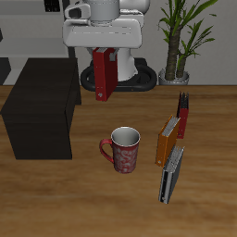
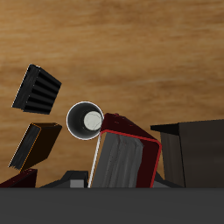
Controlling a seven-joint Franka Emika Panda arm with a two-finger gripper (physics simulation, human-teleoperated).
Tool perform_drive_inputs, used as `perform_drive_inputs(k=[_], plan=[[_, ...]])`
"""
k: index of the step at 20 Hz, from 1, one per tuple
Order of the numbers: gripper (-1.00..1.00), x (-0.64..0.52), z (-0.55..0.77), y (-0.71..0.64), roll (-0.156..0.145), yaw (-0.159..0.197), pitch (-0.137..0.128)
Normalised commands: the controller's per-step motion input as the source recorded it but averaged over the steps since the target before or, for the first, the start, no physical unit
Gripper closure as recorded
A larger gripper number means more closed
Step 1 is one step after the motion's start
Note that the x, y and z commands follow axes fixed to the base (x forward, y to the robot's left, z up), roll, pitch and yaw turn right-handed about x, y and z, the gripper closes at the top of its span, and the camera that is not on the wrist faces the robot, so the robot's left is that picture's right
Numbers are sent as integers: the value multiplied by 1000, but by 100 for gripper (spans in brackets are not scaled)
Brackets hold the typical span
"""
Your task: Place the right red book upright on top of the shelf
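My gripper [image 1: 104, 54] is shut on the top of the right red book [image 1: 104, 76], a thick bright red hardcover. The book hangs upright in the air at the back of the table, off the wood. It is beside the shelf [image 1: 42, 104], a low matte black box, and does not touch it. In the wrist view the red book [image 2: 122, 162] fills the near field with its whitish page edges showing, and the shelf [image 2: 194, 150] lies next to it. The shelf's top is bare.
A red patterned mug [image 1: 122, 150] stands on the table in front of the held book, also in the wrist view [image 2: 85, 120]. An orange book [image 1: 167, 139], a thinner dark red book [image 1: 183, 115] and a grey book [image 1: 171, 173] stand beside the mug. A potted plant [image 1: 176, 42] is at the back.
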Motion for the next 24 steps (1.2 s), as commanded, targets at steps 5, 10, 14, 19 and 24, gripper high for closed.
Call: perform_drive_inputs(k=[5,10,14,19,24], plan=[[100,-476,-68,-251,33,21,-25],[100,-324,-53,-382,-11,-15,-8],[100,-343,48,-290,10,-28,-14],[100,-334,112,-347,22,-2,-25],[100,-232,102,-446,-13,-11,-3]])
